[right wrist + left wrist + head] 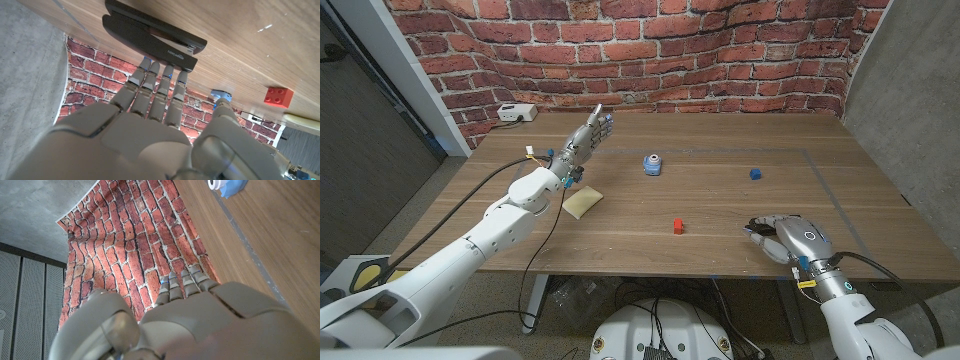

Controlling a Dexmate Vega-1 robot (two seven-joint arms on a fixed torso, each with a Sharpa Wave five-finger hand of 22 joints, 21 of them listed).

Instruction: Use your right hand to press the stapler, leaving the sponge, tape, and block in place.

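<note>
The right hand (150,135), fingers spread and empty, hovers over the stapler (155,36). The stapler lies just beyond its fingertips (165,70), long axis running across them. The left hand (582,140) is well away, open.

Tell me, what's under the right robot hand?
A black stapler lies under the right robot hand on the wooden table. From the head view, the hand covers most of it.

A wooden table (720,170) carries a black stapler (155,37) just beyond the right hand's (790,238) fingertips. A red block (678,226) sits near that hand, a blue block (756,173) farther off, with blue tape (652,164) and a yellow sponge (582,201) near the left hand (582,145).
</note>
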